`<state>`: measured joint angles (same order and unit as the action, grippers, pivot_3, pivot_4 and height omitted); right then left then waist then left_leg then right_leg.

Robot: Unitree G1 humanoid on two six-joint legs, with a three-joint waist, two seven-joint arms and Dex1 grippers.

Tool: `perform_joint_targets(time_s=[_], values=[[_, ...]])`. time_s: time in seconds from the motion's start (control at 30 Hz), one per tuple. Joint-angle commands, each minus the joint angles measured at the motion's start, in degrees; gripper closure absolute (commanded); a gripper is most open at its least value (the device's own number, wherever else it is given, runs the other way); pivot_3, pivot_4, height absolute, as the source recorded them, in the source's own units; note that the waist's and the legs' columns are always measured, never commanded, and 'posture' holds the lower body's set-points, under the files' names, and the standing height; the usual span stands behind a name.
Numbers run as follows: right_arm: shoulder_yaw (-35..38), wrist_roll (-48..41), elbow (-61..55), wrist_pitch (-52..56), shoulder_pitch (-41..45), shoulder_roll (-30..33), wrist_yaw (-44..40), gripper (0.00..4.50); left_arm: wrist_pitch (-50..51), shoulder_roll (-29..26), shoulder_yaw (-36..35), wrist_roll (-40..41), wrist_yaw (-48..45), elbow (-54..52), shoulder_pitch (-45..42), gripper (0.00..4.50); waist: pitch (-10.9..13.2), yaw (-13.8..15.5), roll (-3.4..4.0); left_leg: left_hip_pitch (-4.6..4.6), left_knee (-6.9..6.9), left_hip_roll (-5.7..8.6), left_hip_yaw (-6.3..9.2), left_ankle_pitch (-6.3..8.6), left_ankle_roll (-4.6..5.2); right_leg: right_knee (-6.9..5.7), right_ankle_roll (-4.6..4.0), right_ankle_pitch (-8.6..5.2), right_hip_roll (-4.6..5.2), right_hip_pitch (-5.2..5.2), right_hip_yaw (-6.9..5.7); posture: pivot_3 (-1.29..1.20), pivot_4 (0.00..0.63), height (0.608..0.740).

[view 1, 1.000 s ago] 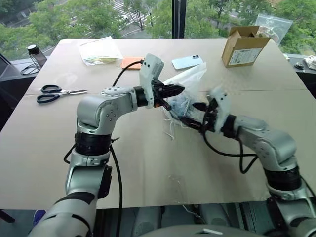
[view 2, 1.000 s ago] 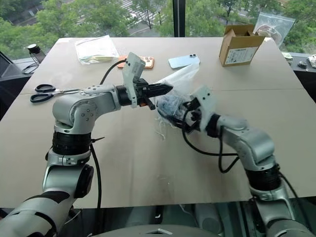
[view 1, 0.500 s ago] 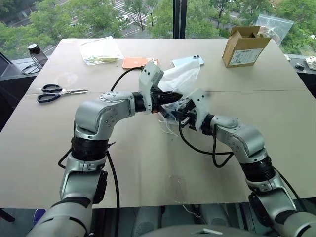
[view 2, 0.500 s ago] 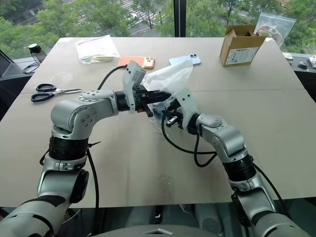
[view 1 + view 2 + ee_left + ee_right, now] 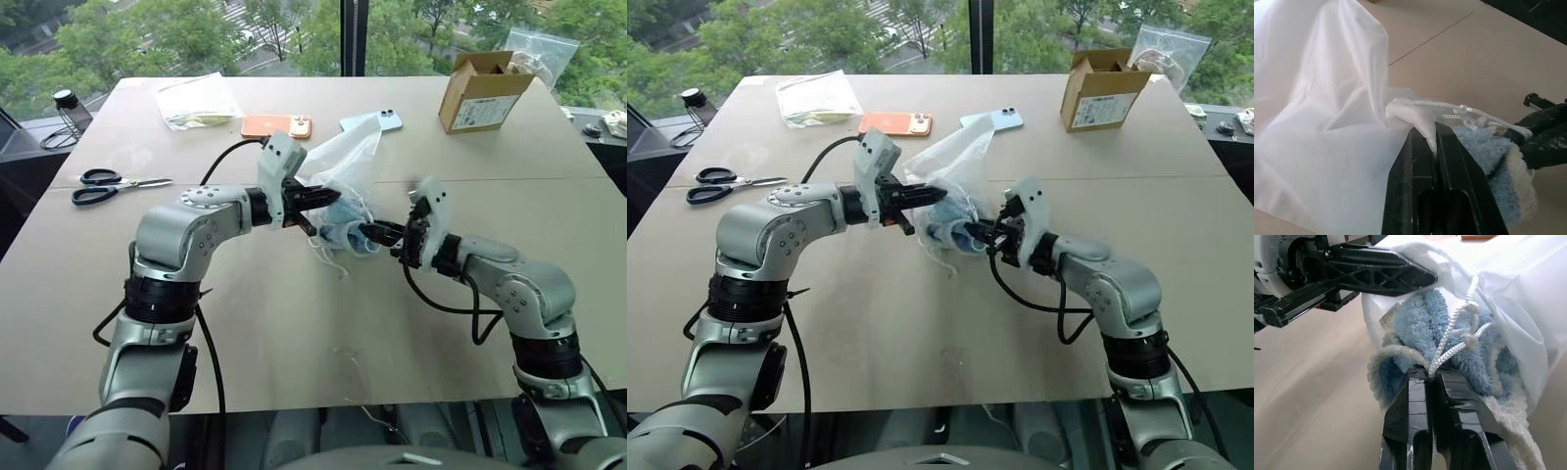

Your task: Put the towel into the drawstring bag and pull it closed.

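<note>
The thin white drawstring bag [image 5: 343, 162] hangs above the middle of the table [image 5: 294, 333]. My left gripper [image 5: 326, 197] is shut on the gathered rim of its mouth, seen up close as bag fabric [image 5: 1352, 137] pinched between the fingers [image 5: 1415, 166]. The light-blue fluffy towel [image 5: 1440, 333] sits in the bag's mouth, partly bulging out of it [image 5: 343, 235]. My right gripper [image 5: 368, 232] is right of the mouth, shut on the white drawstring cord [image 5: 1454, 345], which runs taut across the towel to the rim.
Black scissors [image 5: 118, 184] lie at the left. At the back lie a clear pouch with papers [image 5: 199, 101], an orange phone [image 5: 276, 125] and a light-blue phone [image 5: 370, 121]. A cardboard box [image 5: 482, 93] and a clear zip bag [image 5: 544, 47] stand back right.
My right gripper was open a second ago; it went in to the bag's mouth, shut on the cord and drew back to the right. My left gripper sank slightly with the bag.
</note>
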<state>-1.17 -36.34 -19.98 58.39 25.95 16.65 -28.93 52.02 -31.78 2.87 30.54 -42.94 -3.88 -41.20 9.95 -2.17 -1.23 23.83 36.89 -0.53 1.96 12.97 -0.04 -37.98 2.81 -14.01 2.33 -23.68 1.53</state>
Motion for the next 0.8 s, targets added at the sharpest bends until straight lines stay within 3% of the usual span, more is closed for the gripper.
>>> perform_joint_targets(time_s=[0.03,0.13,0.3,0.4,0.53,0.8], values=[[2.76,-4.60,-4.02,1.45,-0.13,0.42,-0.86,4.44,-6.54,-1.32,1.28,-2.60,-3.98,1.08,0.10,4.50,0.00,-0.01,0.00,0.00,0.00,0.00,-0.01,0.00,0.00,0.01,0.00,0.00,0.00,0.00,0.00,0.00,0.150,0.740],[1.78,-1.53,-2.19,0.71,0.84,0.78,2.39,4.44,-11.25,-1.69,3.10,-4.66,-6.92,1.11,0.73,4.50,0.00,0.01,0.00,0.00,0.01,0.00,-0.02,0.00,0.00,0.01,0.00,0.00,0.00,0.00,0.01,0.00,0.150,0.740],[-5.21,5.76,2.88,-3.60,3.72,-1.31,5.13,4.44,-7.54,0.47,1.61,-0.82,-7.98,-0.63,0.47,4.50,0.00,-0.16,0.00,0.01,0.06,0.00,-0.03,0.00,0.00,-0.01,0.00,0.00,0.00,0.00,0.01,0.00,0.150,0.740],[-7.89,10.37,13.82,-11.05,8.74,-11.10,9.69,4.44,-5.86,1.31,2.13,-0.06,-7.82,-1.85,1.13,4.50,0.00,-0.24,0.00,0.01,0.09,-0.04,-0.03,0.00,0.00,-0.04,0.00,0.00,-0.06,-0.01,0.05,0.00,0.150,0.740],[-3.23,10.13,23.88,-21.32,10.75,-20.76,11.18,4.44,-3.60,2.11,1.80,0.22,-6.13,-2.86,1.71,4.50,0.00,-0.30,-0.01,-0.03,0.12,-0.07,-0.02,0.00,0.00,-0.10,-0.01,0.02,-0.10,-0.01,0.09,0.00,0.150,0.740],[-0.37,12.58,34.54,-29.68,13.77,-23.86,10.71,4.44,0.22,2.80,-0.56,1.77,-3.80,-3.54,2.69,4.50,0.00,0.05,-0.01,0.07,0.23,0.03,0.05,0.00,0.00,-0.07,0.01,0.03,0.06,0.01,0.04,0.00,0.150,0.740]])
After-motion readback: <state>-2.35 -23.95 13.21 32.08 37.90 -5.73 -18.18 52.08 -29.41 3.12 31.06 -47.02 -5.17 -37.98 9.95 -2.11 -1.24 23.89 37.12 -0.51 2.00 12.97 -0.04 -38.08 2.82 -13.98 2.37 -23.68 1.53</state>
